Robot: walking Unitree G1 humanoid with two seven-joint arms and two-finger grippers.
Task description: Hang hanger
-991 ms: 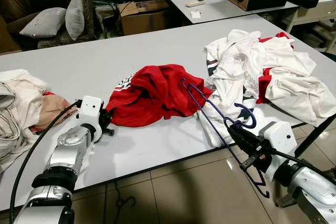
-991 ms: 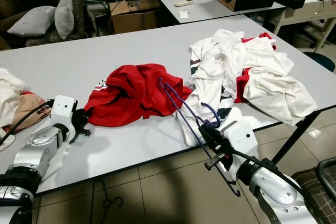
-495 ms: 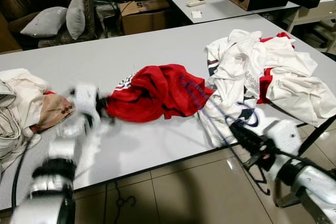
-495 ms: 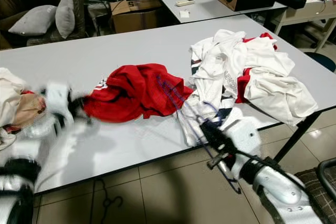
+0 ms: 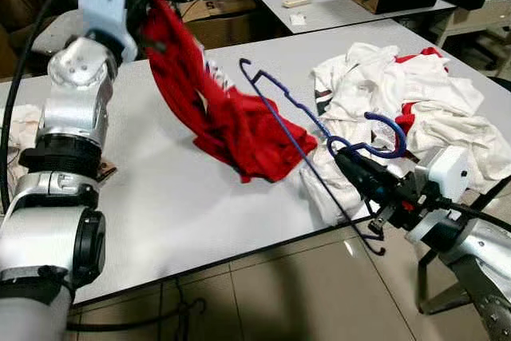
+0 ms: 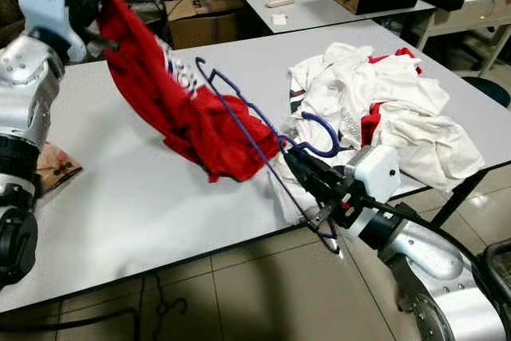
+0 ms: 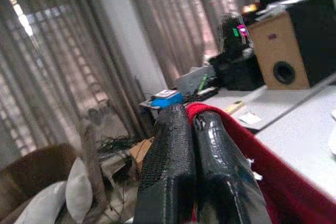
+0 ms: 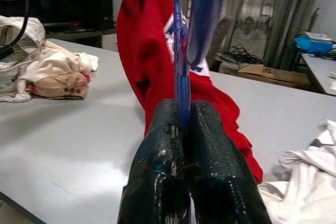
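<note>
the blue hanger point(image 5: 307, 129) stands tilted over the table point(image 5: 160, 197) edge, just beside the white pile point(image 5: 399, 101), clamped between the closed fingers of the right gripper point(image 5: 345, 164); its lower bar runs behind the fingers, partly hidden. the left gripper point(image 7: 191, 129), jaws pinched on the red shirt point(image 5: 215, 109), is now raised high over the table; a second ago it lay at the shirt's edge. the shirt's tail trails on the table near the hanger.
</note>
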